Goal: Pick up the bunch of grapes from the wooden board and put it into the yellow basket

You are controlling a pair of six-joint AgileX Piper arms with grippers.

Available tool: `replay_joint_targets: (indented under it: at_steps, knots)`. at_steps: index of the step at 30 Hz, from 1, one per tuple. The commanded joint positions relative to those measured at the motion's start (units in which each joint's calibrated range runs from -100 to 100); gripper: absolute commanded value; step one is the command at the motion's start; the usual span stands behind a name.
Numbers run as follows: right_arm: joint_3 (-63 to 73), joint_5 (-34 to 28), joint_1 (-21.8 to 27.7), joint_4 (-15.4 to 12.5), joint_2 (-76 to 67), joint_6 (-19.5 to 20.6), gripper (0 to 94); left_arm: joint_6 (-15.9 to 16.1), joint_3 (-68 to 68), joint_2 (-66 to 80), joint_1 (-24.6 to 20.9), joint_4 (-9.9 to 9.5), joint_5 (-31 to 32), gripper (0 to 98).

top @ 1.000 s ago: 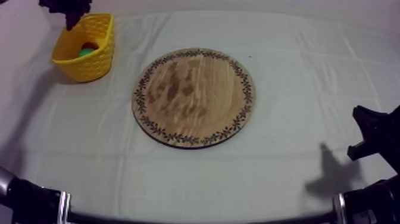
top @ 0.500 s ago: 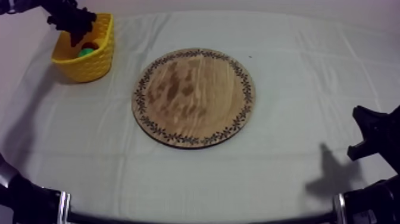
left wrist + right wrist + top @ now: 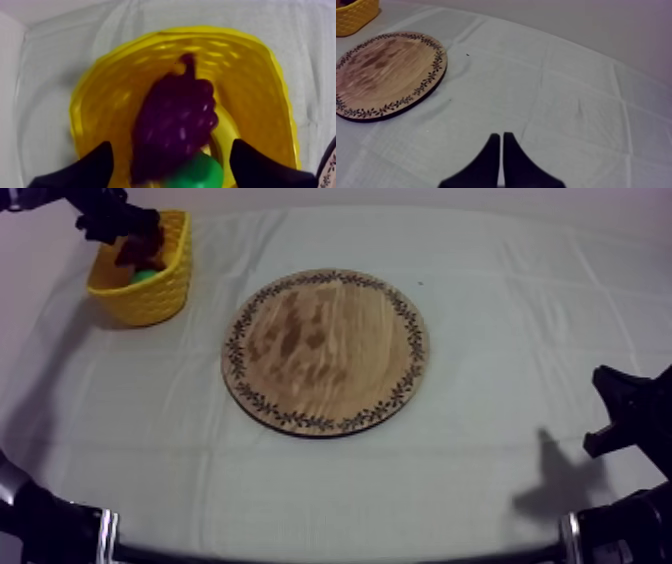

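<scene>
The purple bunch of grapes (image 3: pixel 175 120) lies inside the yellow basket (image 3: pixel 260 75), stem pointing away, resting on a green toy fruit (image 3: pixel 200 174). My left gripper (image 3: pixel 171 144) hovers just above it, open, with its fingers (image 3: pixel 95 167) wide apart on either side and clear of the grapes. From above, the left gripper (image 3: pixel 118 226) sits over the basket (image 3: pixel 160 293) at the table's far left, the grapes (image 3: pixel 140 252) dark beneath it. The wooden board (image 3: pixel 325 351) is bare. My right gripper (image 3: pixel 501 136) is shut, resting low at the right (image 3: pixel 620 413).
The round board (image 3: pixel 386 70) with its patterned rim lies mid-table on the grey-white cloth. The basket (image 3: pixel 353 15) stands off to the board's left. Something yellow and curved (image 3: pixel 226 131) lies under the grapes in the basket.
My left gripper came down over the basket and let go of the grapes, which now lie inside it. The right arm has not moved.
</scene>
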State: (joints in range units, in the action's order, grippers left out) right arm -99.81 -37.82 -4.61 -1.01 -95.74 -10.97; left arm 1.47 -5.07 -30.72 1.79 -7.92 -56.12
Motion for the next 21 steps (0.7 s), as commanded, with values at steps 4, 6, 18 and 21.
replay_joint_targets:
  at_steps: [4, 6, 18, 21]
  knots:
    - [0.03, 0.00, 0.02, 0.01, -0.01, 0.01, 0.4, -1.04, 2.70, 3.88, -0.01, 0.06, 1.27, 93.2]
    - [0.03, 0.00, 0.02, 0.01, -0.01, 0.01, 0.4, -1.99, 3.97, 6.16, -0.07, 0.01, 2.58, 89.7]
    - [0.03, 0.00, 0.02, 0.01, -0.01, 0.05, 0.4, -5.67, 19.00, 27.73, -1.53, -0.03, 16.18, 36.6]
    - [0.03, 0.00, 0.02, 0.01, -0.01, 0.05, 0.4, -5.80, 24.28, 34.71, -1.96, 0.10, 18.77, 19.4]
